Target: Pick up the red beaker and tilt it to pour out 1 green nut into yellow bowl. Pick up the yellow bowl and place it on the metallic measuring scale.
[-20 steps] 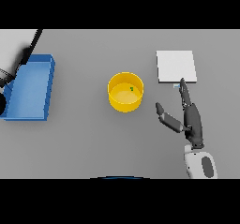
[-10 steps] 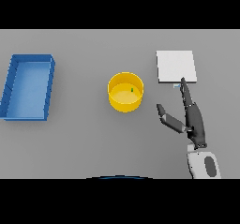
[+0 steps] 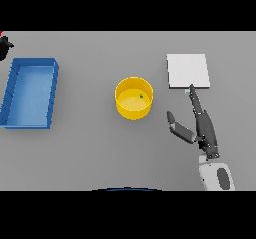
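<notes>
The yellow bowl (image 3: 125, 108) stands upright at the middle of the table with one small green nut (image 3: 141, 96) inside it. Right of it and farther back lies the flat, pale metallic scale (image 3: 187, 70). My right hand (image 3: 204, 129) is open just right of the bowl, apart from it. Its straight fingers point up, their tips at the scale's near edge, and the thumb reaches toward the bowl. A dark bit of my left hand (image 3: 5, 48) shows at the far left edge. A red sliver (image 3: 1, 33), perhaps the beaker, sits above it. The rest is cut off.
A blue rectangular tray (image 3: 32, 61) lies on the left side of the table, below the left hand, with nothing showing in it.
The left arm lifted off the blue tray and left the view. A part of the hand now shows at the upper left edge. The right hand has barely moved.
</notes>
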`<state>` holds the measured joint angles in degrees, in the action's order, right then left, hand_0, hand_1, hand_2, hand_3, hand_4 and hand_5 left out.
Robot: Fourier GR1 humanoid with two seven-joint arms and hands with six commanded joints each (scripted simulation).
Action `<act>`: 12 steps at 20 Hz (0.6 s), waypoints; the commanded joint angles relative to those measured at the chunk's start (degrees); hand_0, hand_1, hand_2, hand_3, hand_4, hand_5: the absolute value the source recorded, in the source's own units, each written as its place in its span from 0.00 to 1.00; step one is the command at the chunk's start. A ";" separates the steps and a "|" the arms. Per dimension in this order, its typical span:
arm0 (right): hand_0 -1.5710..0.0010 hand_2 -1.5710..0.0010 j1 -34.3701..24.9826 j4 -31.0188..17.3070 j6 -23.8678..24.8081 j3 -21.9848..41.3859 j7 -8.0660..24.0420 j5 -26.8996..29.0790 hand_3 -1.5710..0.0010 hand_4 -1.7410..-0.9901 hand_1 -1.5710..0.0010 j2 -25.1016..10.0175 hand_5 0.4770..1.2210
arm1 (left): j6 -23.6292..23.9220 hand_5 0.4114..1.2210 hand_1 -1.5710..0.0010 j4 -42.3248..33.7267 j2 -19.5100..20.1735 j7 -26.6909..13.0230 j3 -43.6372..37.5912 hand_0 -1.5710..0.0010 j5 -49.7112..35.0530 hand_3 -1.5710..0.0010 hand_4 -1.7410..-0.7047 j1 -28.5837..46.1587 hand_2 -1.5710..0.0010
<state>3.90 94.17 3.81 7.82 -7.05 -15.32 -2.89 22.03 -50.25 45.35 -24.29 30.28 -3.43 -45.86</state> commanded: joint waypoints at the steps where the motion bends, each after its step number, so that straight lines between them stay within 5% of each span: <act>1: 1.00 1.00 -0.57 -0.45 -0.14 -0.60 0.22 0.48 1.00 0.70 1.00 -0.41 0.25 | 1.52 1.00 0.00 -3.05 0.94 -1.13 0.30 0.00 -0.55 0.08 0.00 2.43 0.00; 6: 1.00 1.00 0.08 -0.31 0.07 0.36 -0.43 -0.54 1.00 0.70 1.00 0.00 0.26 | 6.19 0.97 0.00 -9.58 1.96 -5.01 2.28 0.00 -3.28 0.03 0.00 9.07 0.00; 10: 1.00 1.00 0.01 -0.29 0.11 -0.16 -0.38 -0.18 1.00 0.71 1.00 -0.36 0.25 | 7.31 0.69 0.00 -10.37 2.57 -8.00 5.16 0.00 -3.68 0.01 0.00 9.56 0.00; 12: 1.00 1.00 -0.19 -0.92 0.47 -0.23 -0.54 -0.48 1.00 0.72 1.00 -0.28 0.25 | 4.86 0.56 0.00 -11.69 4.07 -7.69 6.66 0.00 -4.62 0.04 0.20 10.19 0.00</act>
<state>3.69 93.25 4.29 7.59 -7.46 -15.80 -3.17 27.01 -61.93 49.40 -31.91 36.94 -8.15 -35.68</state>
